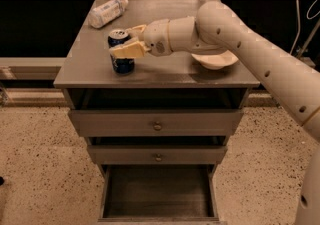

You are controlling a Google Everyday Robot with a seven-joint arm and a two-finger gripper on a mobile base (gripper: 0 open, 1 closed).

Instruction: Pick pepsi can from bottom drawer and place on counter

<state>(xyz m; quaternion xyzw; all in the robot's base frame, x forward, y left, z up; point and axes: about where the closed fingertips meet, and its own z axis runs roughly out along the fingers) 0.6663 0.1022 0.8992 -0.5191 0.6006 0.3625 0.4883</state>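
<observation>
No writing to read anywhere: the small dark-blue metal drink can [121, 63], standing on the flat grey wooden surface [90, 71], shows plain blue with no legible brand or number. The cream two-finger tool [126, 40] sits over the front left of that surface, its fingers opening around the can, and bears no marking. The clear plastic bottle [106, 13] lying at the back left has a pale label, its print unreadable.

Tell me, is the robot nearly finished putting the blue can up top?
Nearly. Done: the small dark-blue metal pepsi can is out of the open, deep grey wooden bottom drawer and stands upright on the flat grey counter. In hand: the gripper, above the counter, is opening around the can. Left: finish opening the fingers and pull away.
</observation>
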